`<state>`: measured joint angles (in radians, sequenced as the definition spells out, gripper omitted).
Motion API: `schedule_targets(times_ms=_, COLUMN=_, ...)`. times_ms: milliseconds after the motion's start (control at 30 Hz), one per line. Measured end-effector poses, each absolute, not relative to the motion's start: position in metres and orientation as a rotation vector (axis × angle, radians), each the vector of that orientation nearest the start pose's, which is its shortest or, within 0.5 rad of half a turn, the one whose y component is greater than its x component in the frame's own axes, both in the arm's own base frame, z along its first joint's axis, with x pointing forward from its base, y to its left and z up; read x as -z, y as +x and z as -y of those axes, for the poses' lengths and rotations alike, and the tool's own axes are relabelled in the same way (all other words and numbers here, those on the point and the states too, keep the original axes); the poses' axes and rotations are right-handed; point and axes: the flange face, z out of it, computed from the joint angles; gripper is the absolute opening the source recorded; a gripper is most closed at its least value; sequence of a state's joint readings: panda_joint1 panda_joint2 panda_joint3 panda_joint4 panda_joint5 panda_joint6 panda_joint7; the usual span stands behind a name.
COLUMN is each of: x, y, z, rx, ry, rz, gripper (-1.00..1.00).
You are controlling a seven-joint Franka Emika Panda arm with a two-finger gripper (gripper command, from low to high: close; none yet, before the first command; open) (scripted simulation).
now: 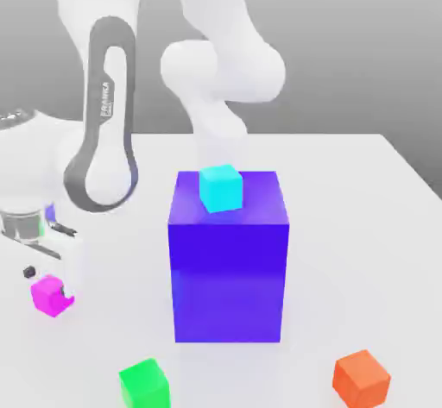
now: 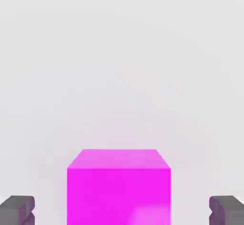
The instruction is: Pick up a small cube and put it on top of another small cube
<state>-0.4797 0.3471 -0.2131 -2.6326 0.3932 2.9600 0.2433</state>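
The end effector (image 2: 119,210) is down at the worktop (image 1: 345,191) with the magenta cube (image 2: 119,186) sitting between its two dark fingertips (image 2: 17,210); the jaws stand apart, with clear gaps on both sides of the cube, so nothing is clamped yet. In the exterior view the magenta cube (image 1: 50,295) rests on the worktop at that view's left, just below the white hand. The green cube (image 1: 144,384), the stacking target, lies near it toward the front edge. The big blue-violet block (image 1: 229,255) stands in the middle with a cyan cube (image 1: 221,187) on top, and an orange cube (image 1: 362,377) sits at the front on the exterior view's right. The risks from here: if the jaws close off-centre, one finger could push the cube sideways or twist it, giving a crooked hold that would land badly on the green cube, and a low carry could knock the green cube away
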Motion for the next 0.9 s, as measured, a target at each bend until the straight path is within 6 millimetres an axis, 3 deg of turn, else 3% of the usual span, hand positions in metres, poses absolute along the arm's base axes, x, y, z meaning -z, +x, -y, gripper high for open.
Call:
schedule_targets(times_ms=200, x=-0.13, y=0.294, z=0.289, rx=0.0, ry=-2.491, rz=-1.917, gripper=-1.0)
schedule_targets(times_ms=400, x=-0.186, y=0.296, z=0.288, rx=0.0, ry=-2.491, rz=-1.914, gripper=-1.0)
schedule_targets(times_ms=567, x=-0.21, y=0.382, z=0.232, rx=-0.003, ry=-2.556, rz=-1.818, gripper=-1.0)
schedule_targets(times_ms=767, x=-0.237, y=0.474, z=0.121, rx=-0.001, ry=-2.642, rz=-1.696, gripper=-1.0)
schedule_targets(times_ms=900, x=-0.195, y=0.485, z=0.103, rx=-0.001, ry=-2.655, rz=-1.679, gripper=-1.0)
